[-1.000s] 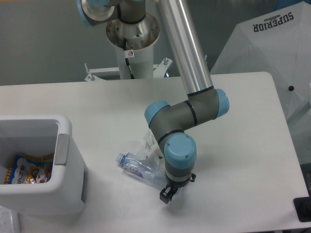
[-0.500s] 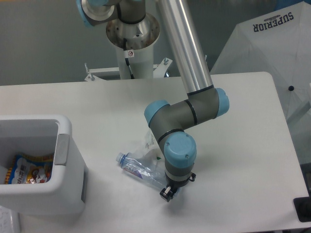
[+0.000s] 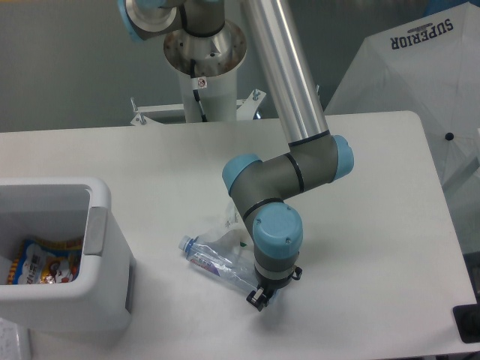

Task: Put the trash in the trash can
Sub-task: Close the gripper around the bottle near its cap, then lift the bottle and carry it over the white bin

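Lying on the white table (image 3: 375, 225), bottle (image 3: 214, 259) beside trash can (image 3: 97, 296).

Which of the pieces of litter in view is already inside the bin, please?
The colourful snack packet: it lies at the bottom of the white bin, while the crushed bottle and crumpled wrapper lie on the table.

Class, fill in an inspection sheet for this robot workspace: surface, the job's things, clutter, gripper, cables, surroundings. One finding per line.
Surface: white table, plain.
Job's things: crushed bottle lying on its side, crumpled wrapper just behind it; white trash can at the left edge.
Clutter: colourful snack packet inside the can.
Gripper: gripper low at the bottle's end; jaws hidden, state unclear.
Cables: black cable with a white tag at the robot's base.
Surroundings: grey wall, white umbrella at right.
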Robot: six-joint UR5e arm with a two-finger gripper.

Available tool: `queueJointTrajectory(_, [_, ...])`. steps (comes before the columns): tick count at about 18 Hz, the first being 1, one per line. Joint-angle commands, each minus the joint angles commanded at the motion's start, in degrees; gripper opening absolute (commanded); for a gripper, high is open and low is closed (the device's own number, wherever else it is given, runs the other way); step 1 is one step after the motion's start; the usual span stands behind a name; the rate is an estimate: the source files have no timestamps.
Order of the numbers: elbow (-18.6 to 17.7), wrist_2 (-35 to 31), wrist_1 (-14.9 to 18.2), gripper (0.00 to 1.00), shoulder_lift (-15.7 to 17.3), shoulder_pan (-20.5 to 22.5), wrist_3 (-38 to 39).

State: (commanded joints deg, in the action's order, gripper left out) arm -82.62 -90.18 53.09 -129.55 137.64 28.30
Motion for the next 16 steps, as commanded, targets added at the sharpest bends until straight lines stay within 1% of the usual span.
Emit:
queueJointTrajectory(4, [0.35, -0.17, -0.18, 0.66, 0.61, 0.0, -0.09])
queueJointTrajectory(8, [1.4, -0.26, -0.44, 0.66, 3.07, 0.0, -0.53])
queueJointTrajectory(12, [3.86, -0.26, -0.53, 0.66, 4.57, 0.0, -0.53])
queueJointTrajectory(16, [8.25, -0.35, -0.97, 0.66, 7.38, 0.0, -1.4])
